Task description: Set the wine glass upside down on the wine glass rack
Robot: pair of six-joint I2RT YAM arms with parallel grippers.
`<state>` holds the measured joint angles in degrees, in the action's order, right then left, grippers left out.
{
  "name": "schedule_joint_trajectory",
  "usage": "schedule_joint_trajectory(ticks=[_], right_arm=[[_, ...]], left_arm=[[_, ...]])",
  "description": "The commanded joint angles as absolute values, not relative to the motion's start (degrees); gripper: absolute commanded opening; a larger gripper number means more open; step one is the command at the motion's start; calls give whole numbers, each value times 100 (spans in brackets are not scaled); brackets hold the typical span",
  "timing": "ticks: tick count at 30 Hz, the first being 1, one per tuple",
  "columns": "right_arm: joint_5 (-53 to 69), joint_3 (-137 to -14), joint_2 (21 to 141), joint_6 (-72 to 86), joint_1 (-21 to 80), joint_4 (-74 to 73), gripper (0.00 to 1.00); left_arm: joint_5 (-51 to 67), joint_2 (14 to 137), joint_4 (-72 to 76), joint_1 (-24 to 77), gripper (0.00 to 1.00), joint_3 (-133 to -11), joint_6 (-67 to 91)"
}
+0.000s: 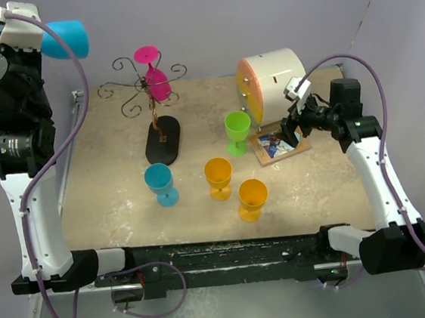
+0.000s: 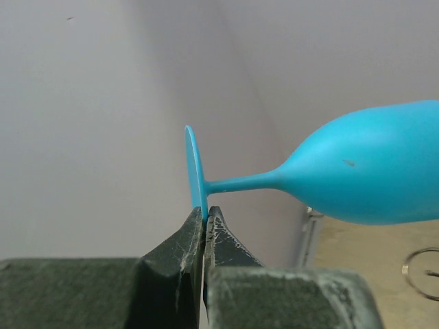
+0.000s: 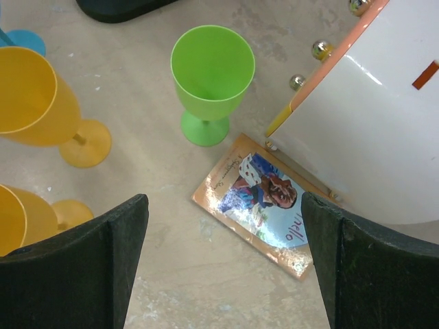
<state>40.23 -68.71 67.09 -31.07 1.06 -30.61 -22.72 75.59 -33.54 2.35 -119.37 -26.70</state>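
My left gripper (image 2: 204,214) is shut on the flat foot of a blue wine glass (image 2: 363,168), held on its side high above the table's far left corner. The same glass shows in the top view (image 1: 63,39), left of the wine glass rack (image 1: 150,97), a thin dark wire stand with curled arms on a black oval base. A pink glass (image 1: 155,80) hangs upside down on the rack. My right gripper (image 3: 223,240) is open and empty, well above a small picture book (image 3: 264,202) at the right.
On the table stand a second blue glass (image 1: 159,183), two orange glasses (image 1: 219,177) (image 1: 252,198) and a green glass (image 1: 237,131). A white cylinder with an orange face (image 1: 274,82) sits at the back right, beside the book (image 1: 278,144).
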Motion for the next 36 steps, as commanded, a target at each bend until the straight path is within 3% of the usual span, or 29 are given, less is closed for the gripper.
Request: schedule_joint_trajectory(ticks=[1, 15, 27, 36], right_arm=[[4234, -6839, 6477, -3292, 79, -2801, 94], [4000, -6575, 6388, -3272, 79, -2508, 94], [4023, -6526, 6489, -3286, 79, -2470, 94], [4049, -6495, 6477, -3287, 78, -2442, 94]], left_arm=[[-3218, 7526, -2441, 64, 0, -11473, -3895], [-3209, 7914, 454, 70, 0, -8791, -7292], [-1283, 8275, -824, 143, 0, -9170, -7083], [-905, 8510, -1337, 519, 0, -9465, -7557]])
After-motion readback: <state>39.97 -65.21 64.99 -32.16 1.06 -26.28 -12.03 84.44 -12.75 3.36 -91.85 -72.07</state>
